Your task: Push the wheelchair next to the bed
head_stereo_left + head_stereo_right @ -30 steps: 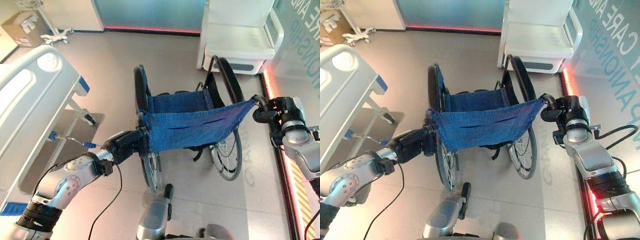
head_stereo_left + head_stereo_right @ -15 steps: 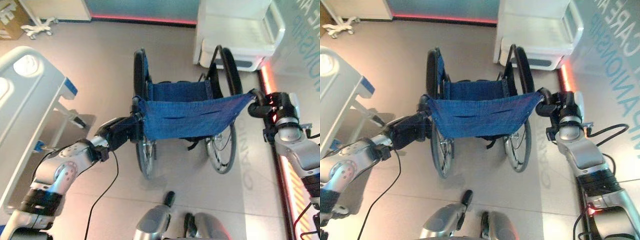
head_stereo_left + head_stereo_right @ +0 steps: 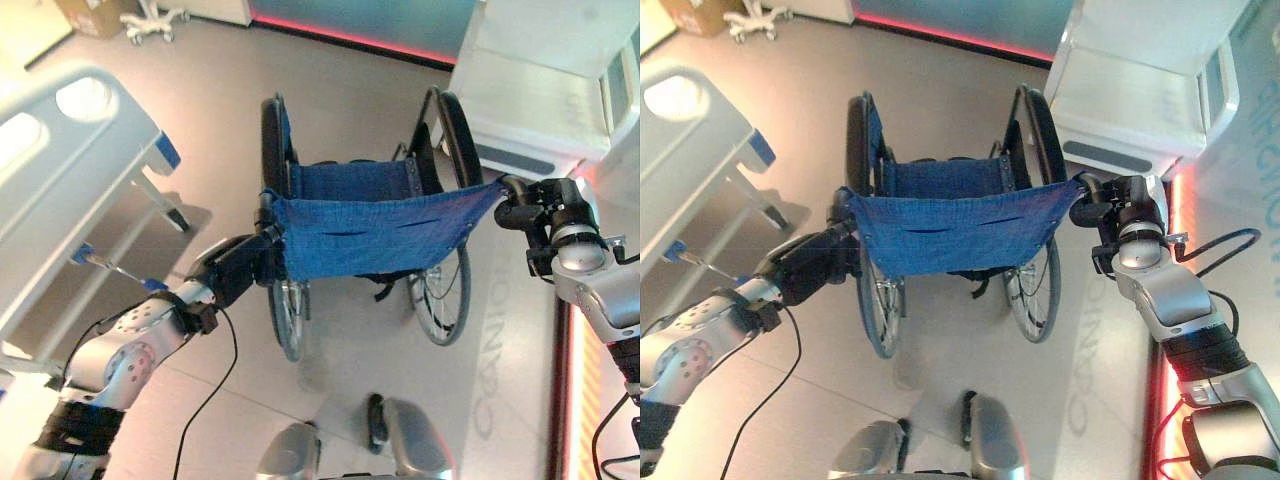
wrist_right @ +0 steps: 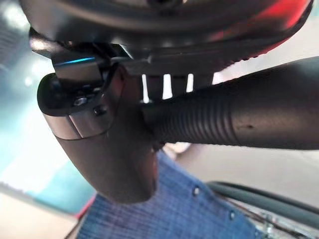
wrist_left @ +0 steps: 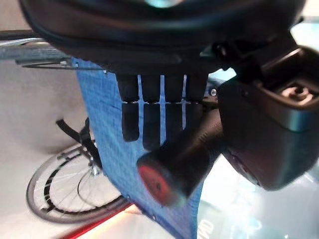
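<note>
Left hand (image 3: 238,272) and right hand (image 3: 530,210) clamp the wheelchair (image 3: 365,235) handles; uneven pushing could swing a wheel into the bed (image 3: 70,190) frame alongside.

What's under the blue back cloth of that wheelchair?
Under the cloth show both wheels' lower halves, a dangling strap and floor. The seat rear is hidden.
</note>
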